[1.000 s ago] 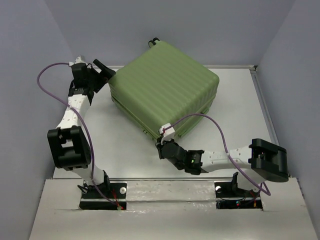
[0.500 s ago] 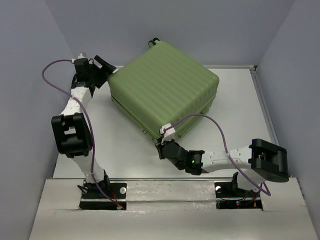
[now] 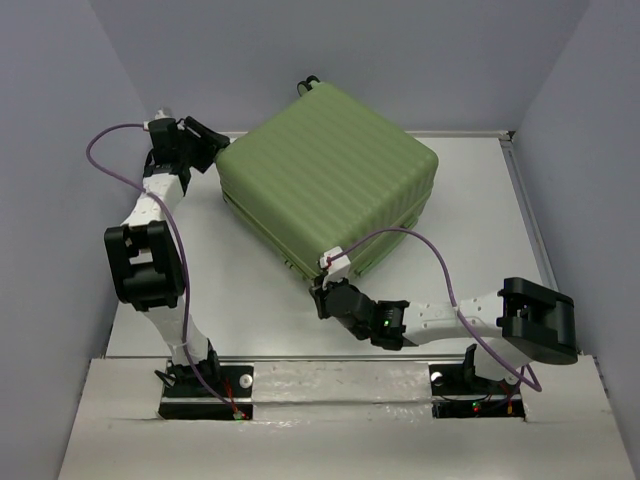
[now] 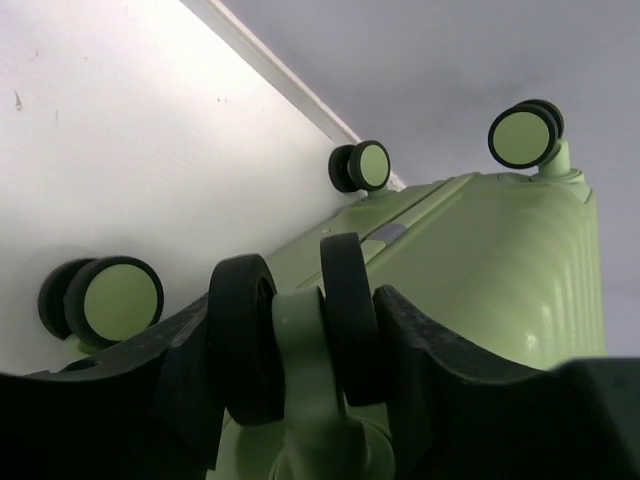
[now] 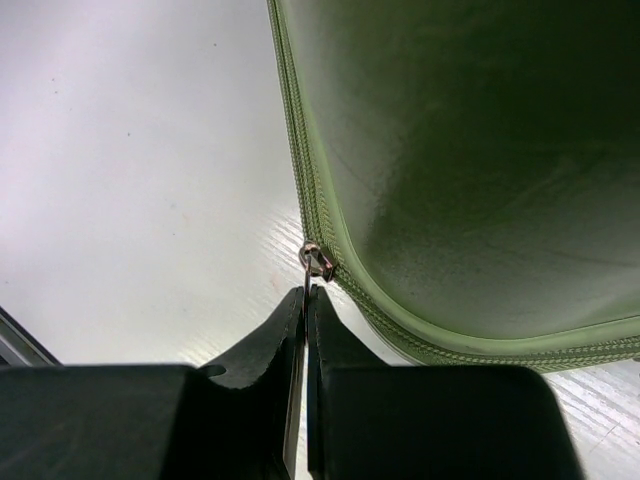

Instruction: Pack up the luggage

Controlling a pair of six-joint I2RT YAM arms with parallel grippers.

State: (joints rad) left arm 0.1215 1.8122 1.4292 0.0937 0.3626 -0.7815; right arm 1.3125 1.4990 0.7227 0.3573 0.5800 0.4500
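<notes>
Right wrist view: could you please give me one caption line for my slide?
Right gripper shut on the zipper pull near a corner of the green luggage.

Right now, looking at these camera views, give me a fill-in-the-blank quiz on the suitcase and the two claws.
The light-green suitcase lies flat with its lid ___.
The right claw is shut on the suitcase's ___.
The left claw straddles one caster wheel, and the left wrist view shows ___ caster wheels in all.
Missing words: closed; zipper pull; four.
</notes>
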